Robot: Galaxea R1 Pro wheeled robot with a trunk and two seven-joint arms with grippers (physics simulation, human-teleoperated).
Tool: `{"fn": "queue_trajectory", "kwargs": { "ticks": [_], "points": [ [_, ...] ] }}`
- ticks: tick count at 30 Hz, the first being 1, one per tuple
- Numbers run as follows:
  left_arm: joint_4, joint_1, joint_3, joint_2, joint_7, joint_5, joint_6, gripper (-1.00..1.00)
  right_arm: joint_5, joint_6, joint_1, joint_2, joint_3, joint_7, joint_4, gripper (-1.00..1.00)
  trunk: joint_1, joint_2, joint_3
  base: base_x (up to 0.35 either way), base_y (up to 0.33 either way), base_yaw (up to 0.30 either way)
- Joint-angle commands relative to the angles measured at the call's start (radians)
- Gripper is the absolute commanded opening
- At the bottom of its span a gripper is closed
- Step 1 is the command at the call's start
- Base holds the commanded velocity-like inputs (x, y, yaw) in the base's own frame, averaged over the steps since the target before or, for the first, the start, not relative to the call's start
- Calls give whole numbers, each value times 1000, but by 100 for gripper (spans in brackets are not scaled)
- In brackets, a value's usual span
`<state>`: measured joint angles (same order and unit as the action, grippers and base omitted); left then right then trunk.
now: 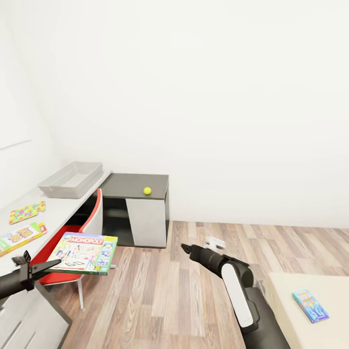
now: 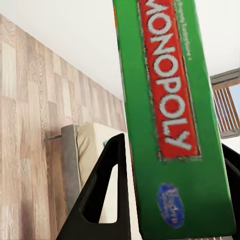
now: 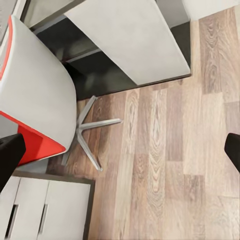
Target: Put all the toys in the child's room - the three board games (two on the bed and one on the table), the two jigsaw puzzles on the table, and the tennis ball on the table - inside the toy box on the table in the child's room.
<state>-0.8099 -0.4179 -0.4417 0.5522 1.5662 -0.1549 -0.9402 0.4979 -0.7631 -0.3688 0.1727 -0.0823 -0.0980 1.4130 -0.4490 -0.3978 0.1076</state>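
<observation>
My left gripper (image 1: pixel 52 264) is shut on the edge of the green-edged Monopoly board game (image 1: pixel 85 253), holding it flat above the red chair; the box's green side (image 2: pixel 172 115) sits between the black fingers (image 2: pixel 102 200). The pale grey toy box (image 1: pixel 72 178) stands at the far end of the table (image 1: pixel 58 209). A multicoloured jigsaw puzzle (image 1: pixel 26 212) and a lettered game box (image 1: pixel 20 237) lie nearer on the table. The tennis ball (image 1: pixel 147 191) rests on the dark cabinet. A blue-teal board game (image 1: pixel 310 305) lies on the bed (image 1: pixel 291 291). My right gripper (image 1: pixel 186 249) hangs open and empty over the floor (image 3: pixel 120 155).
A red and white swivel chair (image 1: pixel 80 231) stands at the table, its star base (image 3: pixel 87 131) on the wood floor. The dark grey cabinet (image 1: pixel 138 186) adjoins the table against the white wall. A small white object (image 1: pixel 214 242) lies on the floor beyond my right arm.
</observation>
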Motion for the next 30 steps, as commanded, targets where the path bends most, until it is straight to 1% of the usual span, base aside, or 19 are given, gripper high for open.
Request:
{"fn": "queue_trajectory", "kwargs": {
  "ticks": [1, 7, 16, 20, 30],
  "points": [
    [0, -1, 0, 0, 5, 0, -10, -100, 10, -3, -1, 0, -4, -10, 1, 100, -1, -2, 2, 198, 0, 0],
    [0, -1, 0, 1, 5, 0, -9, -100, 10, -1, -1, 0, -10, -11, 2, 100, -1, -2, 2, 168, 0, 0],
    [0, -1, 0, 1, 5, 0, -9, -100, 10, -1, -1, 1, -14, -12, 4, 100, -1, -2, 2, 253, 0, 6],
    [0, -1, 0, 0, 5, 0, -9, -100, 10, -1, -1, 1, -18, -12, 4, 100, -1, -2, 2, 119, 0, 202],
    [0, -1, 0, 0, 5, 0, -9, -100, 10, 0, -1, 1, -19, -12, 4, 100, -1, -2, 2, 115, 0, 281]
  ]
}}
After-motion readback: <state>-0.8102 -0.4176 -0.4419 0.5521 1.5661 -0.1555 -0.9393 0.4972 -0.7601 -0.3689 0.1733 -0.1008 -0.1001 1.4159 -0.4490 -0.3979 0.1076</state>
